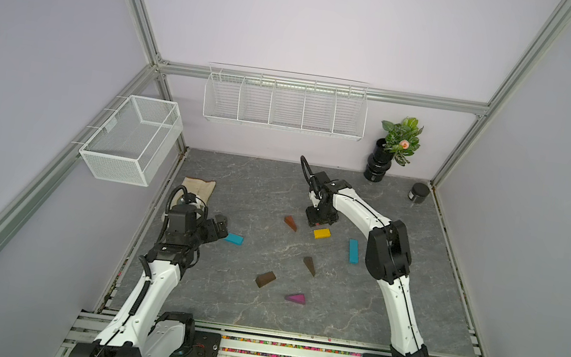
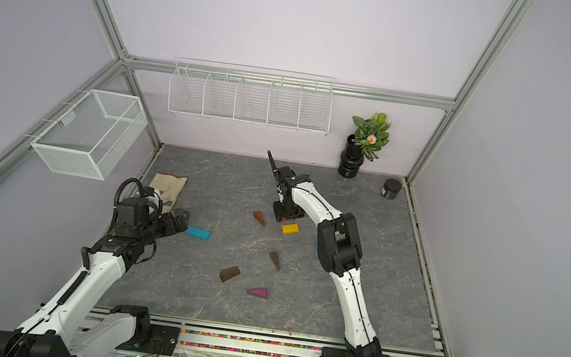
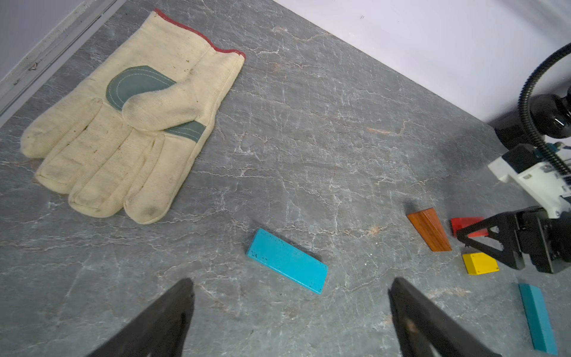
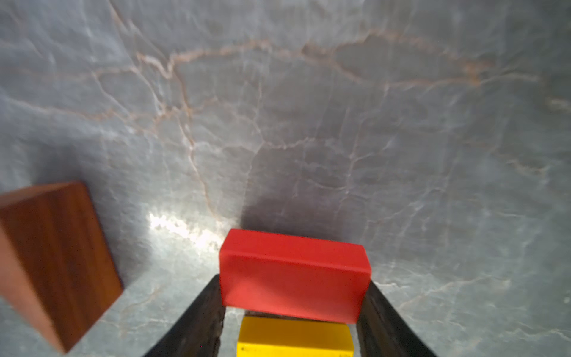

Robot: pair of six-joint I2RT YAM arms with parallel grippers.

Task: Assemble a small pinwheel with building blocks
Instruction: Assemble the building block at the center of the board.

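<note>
Your right gripper [image 4: 293, 286] pinches the small red painted brick [image 4: 293, 265] by its short ends, looks light, stiff, slick, yellow painted brick [image 1: 321, 233] at its 5 o'clock; left gripper [image 3: 292, 283] gapes empty.

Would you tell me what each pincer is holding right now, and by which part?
The right pincer grips the red brick by its two short ends. The left pincer is open and holds nothing.

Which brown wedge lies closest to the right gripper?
The reddish-brown wedge, right beside the right gripper holding the red brick; the two darker wedges lie farther off, toward the robot's base.
</note>
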